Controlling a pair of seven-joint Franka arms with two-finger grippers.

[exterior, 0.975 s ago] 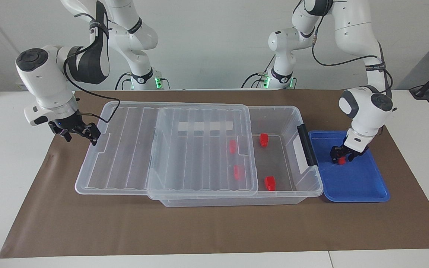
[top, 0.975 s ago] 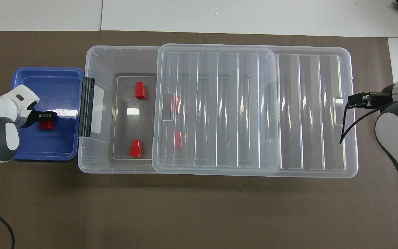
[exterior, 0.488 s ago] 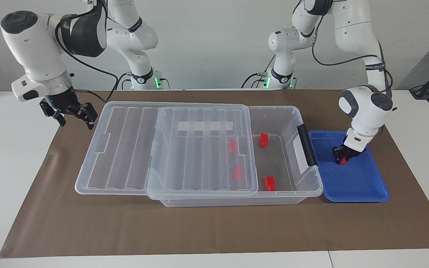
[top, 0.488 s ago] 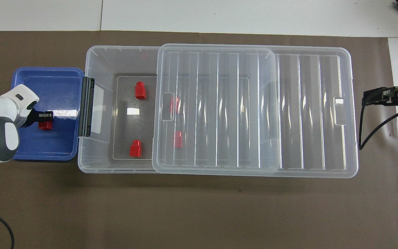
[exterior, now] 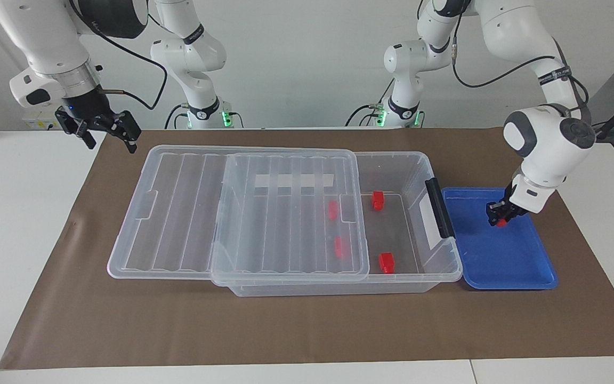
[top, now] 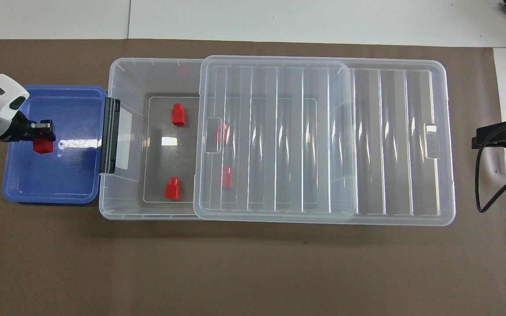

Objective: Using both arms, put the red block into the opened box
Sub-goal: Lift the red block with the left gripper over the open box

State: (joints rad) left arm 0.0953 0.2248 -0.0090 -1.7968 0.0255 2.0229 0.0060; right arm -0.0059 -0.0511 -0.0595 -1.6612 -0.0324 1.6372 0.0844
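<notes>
1. Currently, the left gripper (exterior: 500, 216) has its fingers closed on the red block (exterior: 501, 222), held just above the blue tray (exterior: 520, 280) at the left arm's end of the surface.
2. The red block (top: 42, 145) is probably light, rigid and smooth plastic; a grip across its flat sides, as taken, should hold best.
3. The box (exterior: 445, 273) stands beside the tray, its lid (exterior: 179, 213) slid aside, four similar blocks inside.
4. The right gripper (exterior: 105, 128) waits, fingers open, above the mat's edge.
</notes>
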